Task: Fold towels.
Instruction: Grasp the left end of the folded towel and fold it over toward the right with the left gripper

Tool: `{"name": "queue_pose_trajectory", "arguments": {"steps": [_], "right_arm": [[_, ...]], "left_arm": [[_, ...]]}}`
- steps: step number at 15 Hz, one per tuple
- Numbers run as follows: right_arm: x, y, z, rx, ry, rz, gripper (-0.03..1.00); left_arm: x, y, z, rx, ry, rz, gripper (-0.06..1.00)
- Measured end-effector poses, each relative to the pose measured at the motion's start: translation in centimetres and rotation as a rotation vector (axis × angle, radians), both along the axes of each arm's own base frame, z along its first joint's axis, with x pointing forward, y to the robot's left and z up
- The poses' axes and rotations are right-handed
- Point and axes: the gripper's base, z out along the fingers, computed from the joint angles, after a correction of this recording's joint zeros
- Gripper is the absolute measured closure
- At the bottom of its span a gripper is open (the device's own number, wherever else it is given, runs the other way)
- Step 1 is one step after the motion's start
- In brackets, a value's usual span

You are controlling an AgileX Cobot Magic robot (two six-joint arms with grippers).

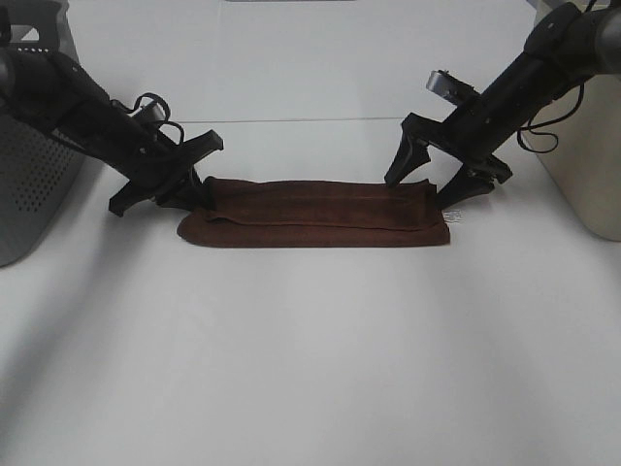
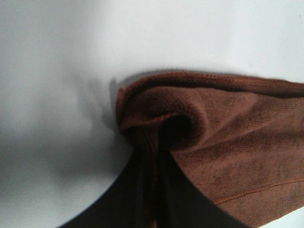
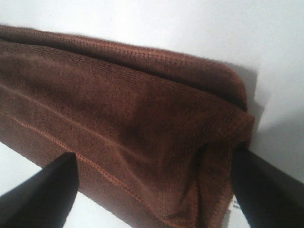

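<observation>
Left gripper (image 1: pixel 197 189) has its dark fingers (image 2: pixel 133 199) pressed nearly together on a bunched corner of the towel (image 1: pixel 315 216), with a ridge of cloth squeezed up between them in the left wrist view. Right gripper (image 1: pixel 417 192) stands spread wide over the opposite end: one finger (image 3: pixel 42 194) sits over the stitched hem, the other against the rounded end of the cloth, and nothing is pinched between them. Between the two grippers the dark reddish-brown towel lies folded into a long narrow strip on the white table (image 1: pixel 310 349), with a small white tag (image 1: pixel 454 220) peeking out at its right end. A grey perforated bin (image 1: pixel 34 184) stands at the left edge and a beige box (image 1: pixel 582 165) at the right; both are cut off by the frame, so their contents cannot be seen.
</observation>
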Motion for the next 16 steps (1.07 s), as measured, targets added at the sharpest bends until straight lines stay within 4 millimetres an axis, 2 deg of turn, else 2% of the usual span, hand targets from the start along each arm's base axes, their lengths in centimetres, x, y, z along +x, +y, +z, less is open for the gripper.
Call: {"name": "queue_pose_trajectory", "arguments": {"steps": [4, 7, 10, 14, 15, 16], "right_arm": [[-0.1, -0.2, -0.1, -0.025, 0.008, 0.019, 0.14], [-0.2, -0.2, -0.1, -0.026, 0.012, 0.021, 0.14], [-0.2, -0.2, -0.1, -0.026, 0.015, 0.023, 0.14], [-0.3, -0.2, -0.1, -0.024, 0.022, 0.026, 0.14], [-0.3, -0.2, -0.1, -0.024, 0.025, 0.027, 0.14], [-0.5, -0.2, -0.1, -0.021, 0.039, 0.033, 0.14]], "left_arm": [[-0.3, 1.2, 2.0, 0.172, -0.024, -0.028, 0.91], [-0.7, 1.9, 5.6, 0.251, -0.054, -0.025, 0.91], [-1.2, 1.6, 9.3, 0.201, -0.092, -0.011, 0.91], [-2.1, -3.2, 10.9, -0.025, -0.091, -0.068, 0.91], [-2.2, -4.4, 11.0, -0.067, -0.096, -0.071, 0.91], [-2.1, -6.4, 10.6, -0.126, -0.104, -0.060, 0.91]]}}
